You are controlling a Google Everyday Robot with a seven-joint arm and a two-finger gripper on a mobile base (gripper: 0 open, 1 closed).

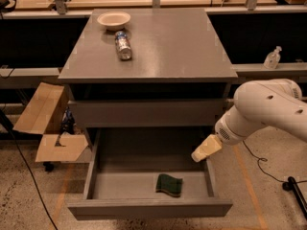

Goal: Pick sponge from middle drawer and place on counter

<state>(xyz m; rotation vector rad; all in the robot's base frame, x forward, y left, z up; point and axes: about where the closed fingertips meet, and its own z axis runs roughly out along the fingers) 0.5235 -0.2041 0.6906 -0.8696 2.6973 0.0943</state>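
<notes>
The sponge (169, 184) lies flat, green face up, in the open middle drawer (148, 208), near its front wall and right of centre. My gripper (205, 150) hangs from the white arm (261, 110) over the drawer's right side wall, above and to the right of the sponge, and holds nothing. The grey counter (172, 47) is the cabinet top above the drawer.
A white bowl (113, 19) and a silver can (123, 45) lying on its side sit at the counter's back left. An open cardboard box (48, 123) stands left of the cabinet. A sanitiser bottle (272, 58) stands on a ledge at the right. Light wooden tables run along the back.
</notes>
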